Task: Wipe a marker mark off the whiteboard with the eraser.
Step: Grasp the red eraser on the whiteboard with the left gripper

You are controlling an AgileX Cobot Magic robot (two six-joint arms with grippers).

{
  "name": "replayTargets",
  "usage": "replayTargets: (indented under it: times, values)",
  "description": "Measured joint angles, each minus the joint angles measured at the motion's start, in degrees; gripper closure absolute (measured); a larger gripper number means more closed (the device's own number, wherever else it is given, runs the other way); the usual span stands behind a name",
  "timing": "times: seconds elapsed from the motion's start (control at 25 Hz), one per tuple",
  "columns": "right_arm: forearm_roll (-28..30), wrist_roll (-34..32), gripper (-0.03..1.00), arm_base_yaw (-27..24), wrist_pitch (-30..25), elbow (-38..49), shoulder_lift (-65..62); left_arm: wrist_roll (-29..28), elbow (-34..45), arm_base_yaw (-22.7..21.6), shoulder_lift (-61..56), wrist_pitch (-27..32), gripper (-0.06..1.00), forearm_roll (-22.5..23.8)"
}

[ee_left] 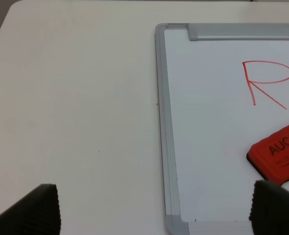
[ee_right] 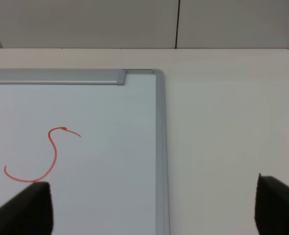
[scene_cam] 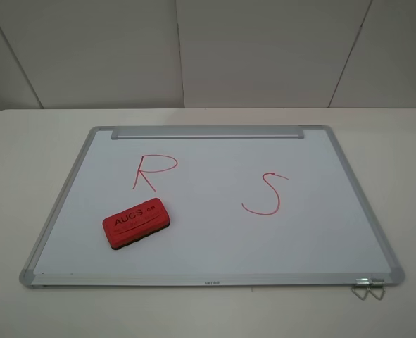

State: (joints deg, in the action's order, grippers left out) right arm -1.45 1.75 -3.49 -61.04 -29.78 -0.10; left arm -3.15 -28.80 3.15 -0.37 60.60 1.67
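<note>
The whiteboard (scene_cam: 215, 236) lies flat on the table. On its left half is the marker mark, a red "R" (scene_cam: 151, 171), also in the left wrist view (ee_left: 266, 81). The eraser (scene_cam: 136, 222) rests red side up on the board just in front of the R, and shows partly in the left wrist view (ee_left: 278, 154). Neither gripper appears in the exterior view. My left gripper (ee_left: 156, 210) hangs open over the board's left frame, away from the eraser. Over the board's right frame my right gripper (ee_right: 149, 208) is open, holding nothing.
A red "S" (scene_cam: 265, 193) is drawn on the board's right half. The silver tray strip (scene_cam: 208, 132) runs along the far edge. A metal clip (scene_cam: 368, 287) sticks out at the front right corner. White table (scene_cam: 24, 155) surrounds the board; wall panels stand behind.
</note>
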Motion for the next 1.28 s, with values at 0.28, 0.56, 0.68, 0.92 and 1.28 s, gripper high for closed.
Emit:
replayTargets:
  times: [0.28,0.56,0.68,0.92,1.28]
  values:
    - [0.0,0.0,0.26,0.0,0.0,0.0,0.0,0.17,0.0,0.0,0.0,0.0,0.17,0.0]
    - [0.0,0.0,0.26,0.0,0.0,0.0,0.0,5.68,0.0,1.31,2.83,0.0,0.17,-0.59]
    - [0.0,0.0,0.26,0.0,0.0,0.0,0.0,11.11,-0.18,4.32,11.34,-0.07,0.17,-1.08]
    - [0.0,0.0,0.26,0.0,0.0,0.0,0.0,21.37,-3.03,7.75,34.0,-9.18,0.17,-3.43]
    - [0.0,0.0,0.26,0.0,0.0,0.0,0.0,26.86,-19.9,22.71,77.45,-15.6,0.17,-4.43]
